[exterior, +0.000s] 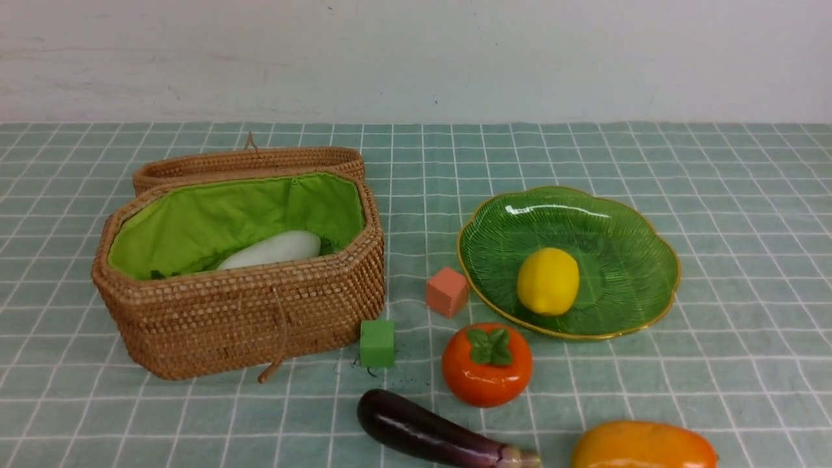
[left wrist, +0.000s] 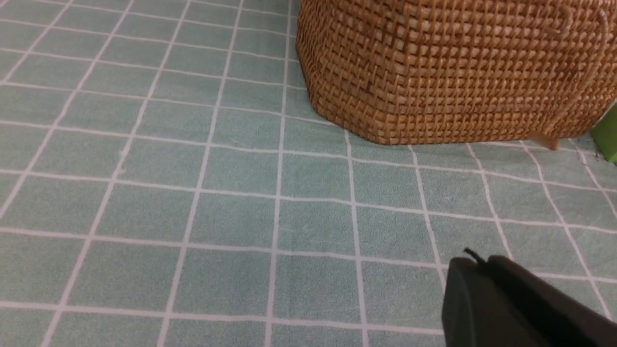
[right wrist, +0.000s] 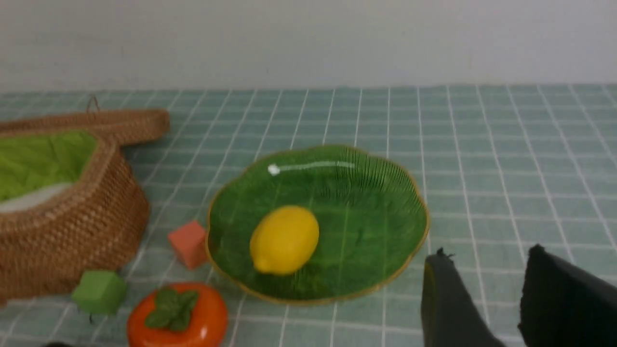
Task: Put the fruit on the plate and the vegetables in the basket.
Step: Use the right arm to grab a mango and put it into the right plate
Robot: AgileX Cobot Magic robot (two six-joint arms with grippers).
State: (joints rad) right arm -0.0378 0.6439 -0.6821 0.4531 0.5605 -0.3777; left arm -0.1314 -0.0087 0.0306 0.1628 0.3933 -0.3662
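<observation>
The yellow lemon [exterior: 548, 281] lies on the green leaf plate [exterior: 624, 221]. The persimmon [exterior: 486, 364] sits in front of the plate, the mango [exterior: 643, 446] at the front right edge and the purple eggplant [exterior: 429, 432] at the front. The wicker basket [exterior: 247, 312] stands open at the left with the white vegetable [exterior: 273, 249] inside. The potato and the red piece are out of view. Neither gripper shows in the front view. My left gripper [left wrist: 475, 265] is shut and empty, low over the cloth near the basket [left wrist: 448, 72]. My right gripper [right wrist: 487, 255] is open and empty, high above the table, short of the plate [right wrist: 385, 193] and lemon [right wrist: 284, 239].
A salmon-pink cube [exterior: 447, 292] sits between basket and plate, and a green cube [exterior: 377, 343] stands by the basket's front corner. The basket's lid [exterior: 247, 162] lies folded back behind it. A white wall closes the far side.
</observation>
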